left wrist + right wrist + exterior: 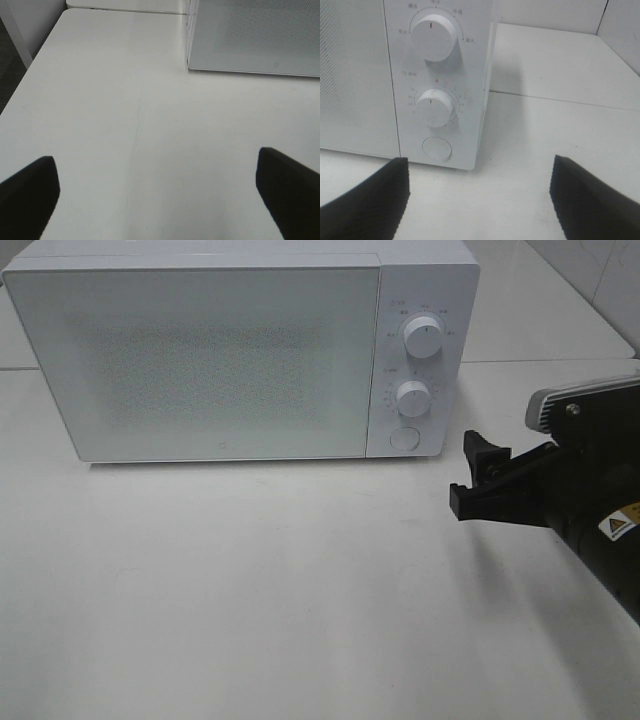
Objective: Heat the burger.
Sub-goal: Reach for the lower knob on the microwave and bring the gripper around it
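— Where is the burger to be found?

— That cannot be told: the burger is seen in none of the views. A white box-shaped microwave oven (220, 350) is set at the back of the white tabletop (250, 590) with its door shut. Nothing can be made out through the speckled grey door panel (200, 360).

— How is the right gripper held?

— The black right gripper (470, 475) is held above the table, to the right of the oven's control panel and apart from it. Its two fingers are spread, and nothing is gripped between them. It is pointed towards the panel, where a large white upper knob (424, 337), a smaller white lower knob (412, 397) and a round white button (403, 437) are stacked.

— And the left one?

— The black left gripper (156, 165) is seen only in its own wrist view. Its fingers are spread wide over bare table with nothing between them, and the oven's lower front corner is seen ahead, well apart.
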{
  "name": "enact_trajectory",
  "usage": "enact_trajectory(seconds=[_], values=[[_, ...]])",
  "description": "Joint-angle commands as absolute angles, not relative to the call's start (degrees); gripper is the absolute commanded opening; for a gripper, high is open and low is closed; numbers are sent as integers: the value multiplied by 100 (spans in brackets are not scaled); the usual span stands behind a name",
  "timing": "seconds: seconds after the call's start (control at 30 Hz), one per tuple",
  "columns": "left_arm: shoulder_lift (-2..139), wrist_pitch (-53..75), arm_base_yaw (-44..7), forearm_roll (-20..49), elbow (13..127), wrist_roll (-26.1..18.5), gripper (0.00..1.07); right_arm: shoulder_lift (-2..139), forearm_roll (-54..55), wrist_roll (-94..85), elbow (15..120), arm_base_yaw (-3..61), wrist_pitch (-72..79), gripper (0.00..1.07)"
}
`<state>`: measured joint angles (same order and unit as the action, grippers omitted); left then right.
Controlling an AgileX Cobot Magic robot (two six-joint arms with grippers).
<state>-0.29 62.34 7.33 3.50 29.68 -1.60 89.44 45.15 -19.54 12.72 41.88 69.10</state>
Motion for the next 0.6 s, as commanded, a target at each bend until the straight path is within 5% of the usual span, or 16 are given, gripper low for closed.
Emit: enact_trajectory(seconds=[0.03, 0.6], values=[[-126, 6148, 762, 338, 2968, -126, 101, 9047, 4744, -2005, 1341, 4360, 8027, 75], [-126, 6148, 762, 338, 2968, -126, 101, 9838, 5329, -1954, 2257, 4956, 8021, 75]])
